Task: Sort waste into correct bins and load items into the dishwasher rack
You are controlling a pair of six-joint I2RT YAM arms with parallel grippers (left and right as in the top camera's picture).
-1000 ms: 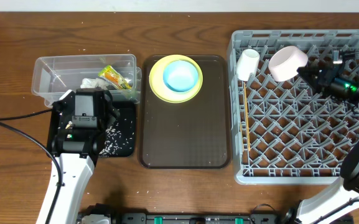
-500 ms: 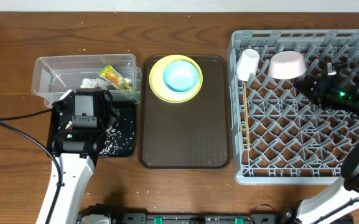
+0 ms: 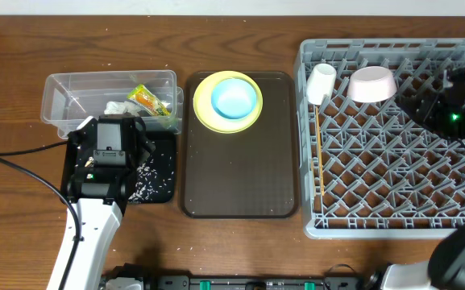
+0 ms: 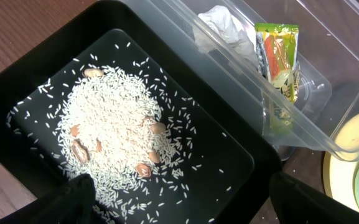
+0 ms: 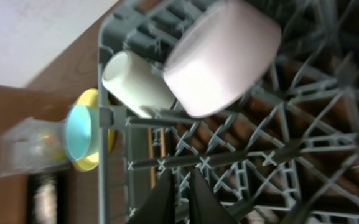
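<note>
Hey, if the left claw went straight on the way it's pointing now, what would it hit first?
Most likely the loose rice heaped in the black tub: the left claw points down at it with nothing showing between them, though depth is unclear.

no text, label, brand or number can be read, even on the snack wrapper point(image 4: 277, 59).

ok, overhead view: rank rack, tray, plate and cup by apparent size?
Largest to smallest:
1. rack
2. tray
3. plate
4. cup
No close calls. All sit at about table level.
</note>
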